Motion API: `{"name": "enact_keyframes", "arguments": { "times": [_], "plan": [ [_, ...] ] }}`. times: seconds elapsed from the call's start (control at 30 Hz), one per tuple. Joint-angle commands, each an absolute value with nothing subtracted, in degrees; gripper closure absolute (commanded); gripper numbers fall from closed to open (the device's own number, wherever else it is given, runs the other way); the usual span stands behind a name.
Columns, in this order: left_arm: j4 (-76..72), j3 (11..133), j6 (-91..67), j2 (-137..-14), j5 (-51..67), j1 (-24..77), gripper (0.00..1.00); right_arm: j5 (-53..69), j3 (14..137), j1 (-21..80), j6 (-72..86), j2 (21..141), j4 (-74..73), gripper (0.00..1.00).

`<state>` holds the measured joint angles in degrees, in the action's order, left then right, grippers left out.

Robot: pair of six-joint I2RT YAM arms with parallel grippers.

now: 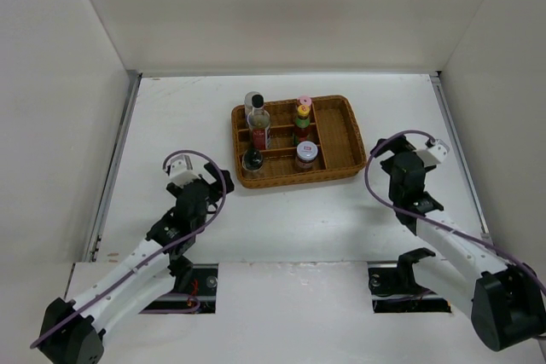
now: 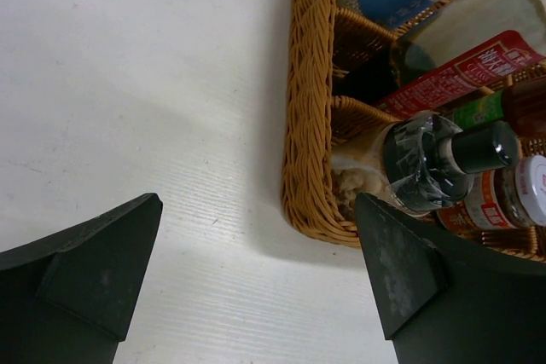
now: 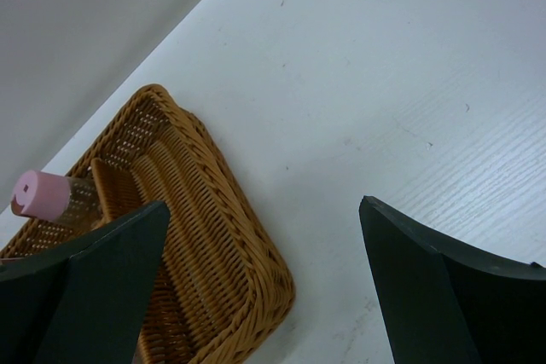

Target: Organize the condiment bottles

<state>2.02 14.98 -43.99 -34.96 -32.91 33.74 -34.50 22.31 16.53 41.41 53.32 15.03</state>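
Note:
The condiment bottles stand in the brown wicker tray (image 1: pixel 341 130). A tall clear bottle with a red label (image 1: pixel 258 121) and a short black-capped bottle (image 1: pixel 252 159) fill its left compartments. A yellow-capped bottle (image 1: pixel 302 118) and a silver-lidded jar (image 1: pixel 306 154) stand in the middle column. My left gripper (image 1: pixel 212 181) is open just off the tray's near left corner. My right gripper (image 1: pixel 386 153) is open beside the tray's right end. In the left wrist view the black-capped bottle (image 2: pixel 444 155) leans by my right finger, and the left gripper (image 2: pixel 256 249) holds nothing. The right gripper (image 3: pixel 264 253) frames the tray corner (image 3: pixel 213 236).
White walls enclose the table on the left, back and right. A pink cap (image 3: pixel 41 193) shows behind the tray's divider in the right wrist view. The tray's right-hand compartment (image 1: pixel 334 134) holds nothing. Bare white table (image 1: pixel 281 219) lies between the arms and the tray.

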Motion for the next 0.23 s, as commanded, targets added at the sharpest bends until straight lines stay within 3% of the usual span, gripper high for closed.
{"name": "enact_keyframes", "arguments": {
  "times": [0.0,0.2],
  "plan": [
    [0.53,17.23,-44.47,-36.29,-32.70,33.09,0.00,-34.19,22.50,16.39,42.45,54.31,17.58,0.00],
    [-2.11,15.65,-44.30,-36.03,-34.01,32.74,0.00,-31.12,23.55,16.39,42.45,56.34,17.31,0.00]
  ]
}}
